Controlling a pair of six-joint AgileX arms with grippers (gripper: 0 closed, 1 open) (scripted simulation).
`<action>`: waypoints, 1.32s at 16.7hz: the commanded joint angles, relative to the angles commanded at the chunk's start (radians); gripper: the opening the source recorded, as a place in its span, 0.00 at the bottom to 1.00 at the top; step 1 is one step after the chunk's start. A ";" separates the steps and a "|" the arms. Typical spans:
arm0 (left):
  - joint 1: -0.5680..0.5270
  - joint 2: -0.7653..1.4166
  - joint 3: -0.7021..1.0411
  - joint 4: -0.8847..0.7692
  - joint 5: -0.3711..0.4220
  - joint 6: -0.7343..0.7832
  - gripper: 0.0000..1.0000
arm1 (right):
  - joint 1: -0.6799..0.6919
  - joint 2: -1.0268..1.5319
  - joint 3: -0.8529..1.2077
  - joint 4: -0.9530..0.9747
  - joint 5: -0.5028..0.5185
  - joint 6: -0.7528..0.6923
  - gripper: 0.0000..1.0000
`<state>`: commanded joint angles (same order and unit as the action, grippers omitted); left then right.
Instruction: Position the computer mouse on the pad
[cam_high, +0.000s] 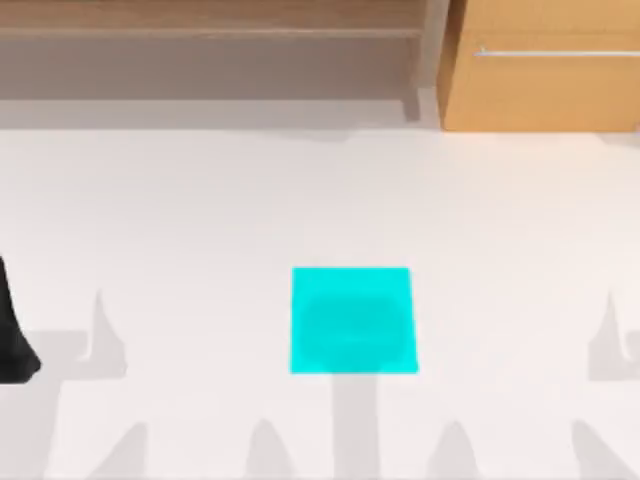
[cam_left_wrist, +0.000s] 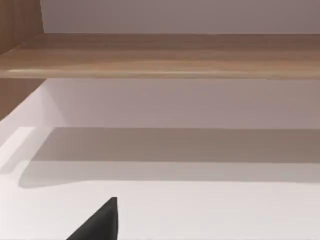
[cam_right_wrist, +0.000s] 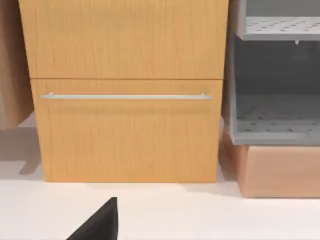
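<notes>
The cyan pad (cam_high: 352, 320) lies flat at lower centre of the top view, bare and plain, set where either arm could reach it, we judge; we see no computer mouse on it or on the white table (cam_high: 200, 220); our left arm (cam_high: 12, 335) sits parked at the left edge; whether its jaws are spread or pressed together, we cannot tell.

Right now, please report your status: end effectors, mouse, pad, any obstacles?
Left end effector parked at left edge of table. Right end effector facing the wooden drawer. Pad mid-table, mouse not yet on it.
</notes>
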<state>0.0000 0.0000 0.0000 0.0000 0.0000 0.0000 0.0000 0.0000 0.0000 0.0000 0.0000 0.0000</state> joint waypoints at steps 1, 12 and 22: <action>0.000 0.000 0.000 0.000 0.000 0.000 1.00 | 0.000 0.000 0.000 0.000 0.000 0.000 1.00; 0.000 0.000 0.000 0.000 0.000 0.000 1.00 | -0.118 0.469 0.336 -0.283 0.000 0.135 1.00; 0.000 0.000 0.000 0.000 0.000 0.000 1.00 | -0.318 1.263 0.904 -0.762 0.001 0.365 1.00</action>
<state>0.0000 0.0000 0.0000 0.0000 0.0000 0.0000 -0.3182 1.2628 0.9044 -0.7618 0.0010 0.3652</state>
